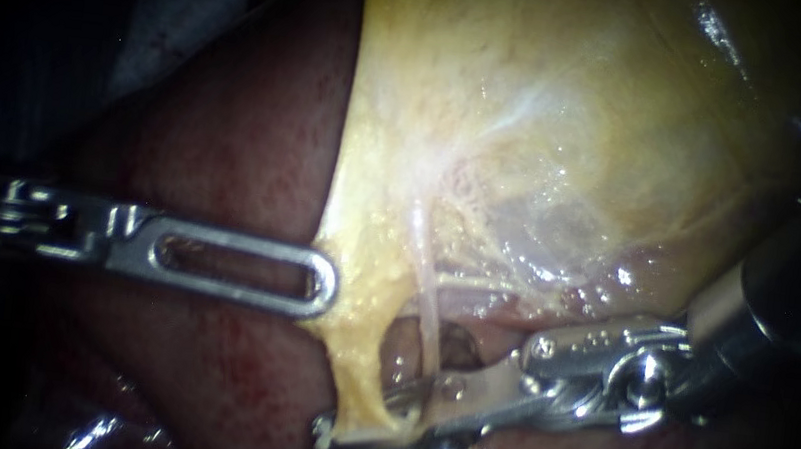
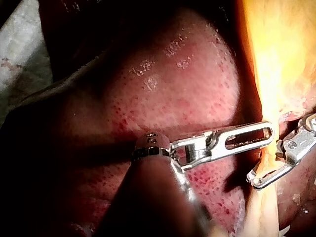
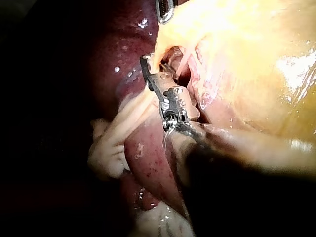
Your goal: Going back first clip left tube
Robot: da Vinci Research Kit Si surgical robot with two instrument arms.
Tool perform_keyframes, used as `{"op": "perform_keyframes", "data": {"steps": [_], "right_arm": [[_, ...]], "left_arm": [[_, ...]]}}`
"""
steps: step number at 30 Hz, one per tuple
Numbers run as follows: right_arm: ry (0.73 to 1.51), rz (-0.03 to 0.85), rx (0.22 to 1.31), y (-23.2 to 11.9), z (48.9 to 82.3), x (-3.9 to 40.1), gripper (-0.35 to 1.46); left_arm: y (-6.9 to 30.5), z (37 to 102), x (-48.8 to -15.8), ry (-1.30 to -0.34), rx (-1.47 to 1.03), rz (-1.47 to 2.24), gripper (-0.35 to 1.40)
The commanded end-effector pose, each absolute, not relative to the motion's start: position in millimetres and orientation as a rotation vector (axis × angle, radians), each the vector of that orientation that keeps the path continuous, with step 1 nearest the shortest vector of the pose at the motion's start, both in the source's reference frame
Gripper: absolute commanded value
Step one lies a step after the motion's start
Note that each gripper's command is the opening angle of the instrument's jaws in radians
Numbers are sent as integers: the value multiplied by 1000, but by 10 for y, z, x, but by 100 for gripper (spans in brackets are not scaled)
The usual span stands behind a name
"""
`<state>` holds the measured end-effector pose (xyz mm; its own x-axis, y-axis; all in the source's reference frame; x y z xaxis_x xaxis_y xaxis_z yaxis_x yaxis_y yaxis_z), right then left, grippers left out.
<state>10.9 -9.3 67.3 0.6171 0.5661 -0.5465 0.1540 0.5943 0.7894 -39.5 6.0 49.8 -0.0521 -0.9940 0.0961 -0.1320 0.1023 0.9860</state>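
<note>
Tube [image 1: 423, 308]: thin and pale, just below frame centre in the endoscope view. Drops from the gallbladder's fatty underside to the lower centre, where its foot is lost at the right instrument's jaws. Reads as the right-hand strand, since the left tube is the yellow band to the left beside it.
Clip: none told for certain. Foot of the tube is hidden among wet metal and fat, so cannot say whether one sits there.
Window [image 1: 395, 340]: dark gap just left of the tube, between it and the yellow band. Leaves the tube standing free so that jaws can pass round it.
Right instrument [image 1: 360, 419]: enters from the right edge and reaches down-left to the lower centre. Jaws closed together, the lower one lying under the yellow band. The band is clamped between them. Probably still shut so as to press a clip onto the band.
Left instrument [image 1: 318, 286]: comes in flat from the left edge at mid-height. Slotted jaws pressed together, pinching the gallbladder's left rim. Draws the rim sideways, seemingly to hold the tube taut and the window open.
Gallbladder [image 1: 555, 101]: yellow and glistening, fills the upper centre and right.
Liver [image 1: 228, 145]: dark red, left and lower left, behind the left instrument.
Risk: backing out with the band caught on the lower jaw could tug it.
</note>
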Motion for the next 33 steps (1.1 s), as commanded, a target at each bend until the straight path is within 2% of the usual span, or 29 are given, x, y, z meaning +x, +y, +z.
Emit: {"op": "perform_keyframes", "data": {"steps": [1, 11, 17, 20, 33], "right_arm": [[899, 281, 928, -93, 672, 109, -6], [899, 281, 928, -93, 672, 109, -2], [900, 284, 925, -92, 673, 111, 34], [900, 295, 923, -91, 672, 114, 43], [923, 266, 889, -88, 670, 117, 51]], "left_arm": [[60, 497, -394, -1388, 1210, -1101, -35], [60, 497, -394, -1388, 1210, -1101, -35], [60, 497, -394, -1387, 1210, -1101, -35], [60, 497, -394, -1387, 1211, -1101, -35], [61, 496, -393, -1387, 1211, -1101, -35]]}}
